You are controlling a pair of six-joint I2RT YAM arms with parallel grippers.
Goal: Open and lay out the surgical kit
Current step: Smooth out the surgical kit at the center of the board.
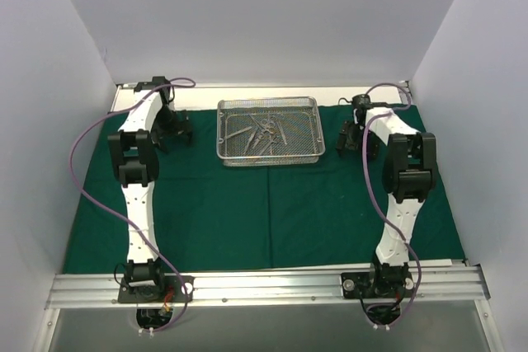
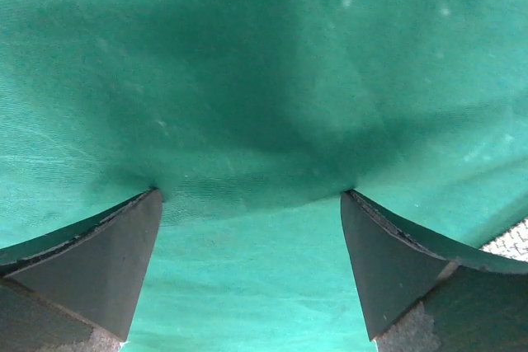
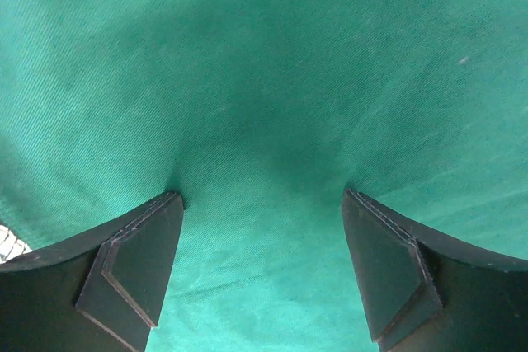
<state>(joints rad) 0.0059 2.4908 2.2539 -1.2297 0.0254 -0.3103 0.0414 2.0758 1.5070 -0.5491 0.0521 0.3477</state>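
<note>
Cloth wrap [image 1: 272,220] lies spread flat, so the unwrapping looks done. Mesh tray [image 1: 268,159] sits on it at far centre, with the instruments [image 1: 262,136] all heaped inside; laying them out is not yet begun. Left pincer [image 1: 175,131] and right pincer [image 1: 351,139] flank the tray. Both are spread, tips down at bare cloth, pinching nothing. Next move, my read: lift one arm clear, come in over the tray rim, single out one instrument by its handle, then place it on the open cloth nearer the bases.
</note>
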